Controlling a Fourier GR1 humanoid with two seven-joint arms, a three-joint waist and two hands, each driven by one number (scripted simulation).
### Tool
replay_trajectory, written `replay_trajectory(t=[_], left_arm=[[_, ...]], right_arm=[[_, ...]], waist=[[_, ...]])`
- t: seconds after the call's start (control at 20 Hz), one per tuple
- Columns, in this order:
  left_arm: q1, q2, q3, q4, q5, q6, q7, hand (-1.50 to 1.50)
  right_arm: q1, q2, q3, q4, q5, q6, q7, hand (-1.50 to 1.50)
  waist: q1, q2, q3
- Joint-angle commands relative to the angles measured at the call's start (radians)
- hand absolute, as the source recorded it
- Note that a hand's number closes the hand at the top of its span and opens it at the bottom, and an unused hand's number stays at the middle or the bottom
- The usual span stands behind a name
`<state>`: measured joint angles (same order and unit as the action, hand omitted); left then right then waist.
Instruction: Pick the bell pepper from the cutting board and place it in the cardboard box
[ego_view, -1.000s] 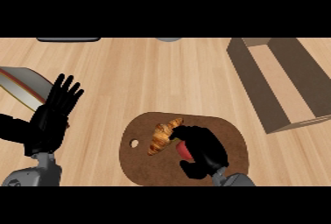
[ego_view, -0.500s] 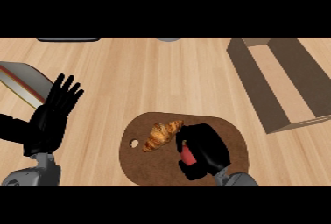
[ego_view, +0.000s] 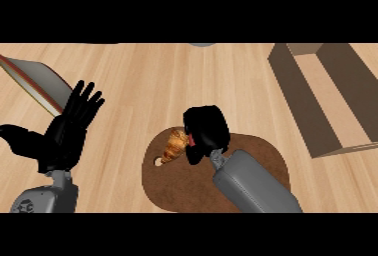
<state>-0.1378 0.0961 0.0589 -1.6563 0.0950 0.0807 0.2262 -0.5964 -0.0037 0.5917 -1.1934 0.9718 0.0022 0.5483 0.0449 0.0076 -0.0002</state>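
Right hand (ego_view: 205, 129) sits over the upper edge of the round dark-brown cutting board (ego_view: 258, 150) in the lower middle of the frame, fingers curled round the bell pepper (ego_view: 193, 141); only a sliver of red shows at the hand's left side, the rest is hidden under the black fingers; its grey forearm (ego_view: 255, 182) runs down to the lower edge. Just left of the hand a golden croissant (ego_view: 174, 145) lies on the board's upper left rim, close against the fingers. The cardboard box (ego_view: 291, 95) stands open at the upper right, well apart from the hand and pepper. Left hand (ego_view: 68, 132) rests at the left side, fingers straight and spread, pointing up, holding nothing; behind it, at the upper left, a slanted grey-and-red object (ego_view: 33, 80) lies on the wooden counter (ego_view: 162, 80).
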Motion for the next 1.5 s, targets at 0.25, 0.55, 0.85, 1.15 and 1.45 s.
replay_trajectory(t=[0.25,0.55,0.85,1.15,1.45], left_arm=[[0.03,-0.011,0.004,0.015,0.002,-0.003,-0.02,0.0],[-0.006,0.013,0.025,-0.007,0.011,0.004,0.034,0.0],[0.076,0.021,0.046,0.009,0.029,-0.033,-0.035,0.0],[0.06,0.019,0.042,-0.03,0.023,-0.016,0.004,0.0],[0.019,0.015,0.041,0.007,0.018,-0.014,-0.005,0.0]], right_arm=[[-0.329,0.004,0.166,0.074,-0.151,-0.016,0.198,1.5],[-0.375,0.004,0.069,-0.036,-0.105,-0.212,0.402,1.5],[-0.449,-0.038,-0.072,0.004,0.041,-0.245,0.479,1.5],[-0.384,-0.116,-0.185,-0.125,0.044,-0.15,0.498,1.5],[-0.411,-0.22,-0.359,0.008,-0.034,-0.154,0.34,1.5]], waist=[[-0.019,-0.006,0.0],[-0.034,-0.011,0.0],[-0.042,-0.008,-0.001],[-0.048,-0.011,0.0],[-0.04,-0.006,0.0]])
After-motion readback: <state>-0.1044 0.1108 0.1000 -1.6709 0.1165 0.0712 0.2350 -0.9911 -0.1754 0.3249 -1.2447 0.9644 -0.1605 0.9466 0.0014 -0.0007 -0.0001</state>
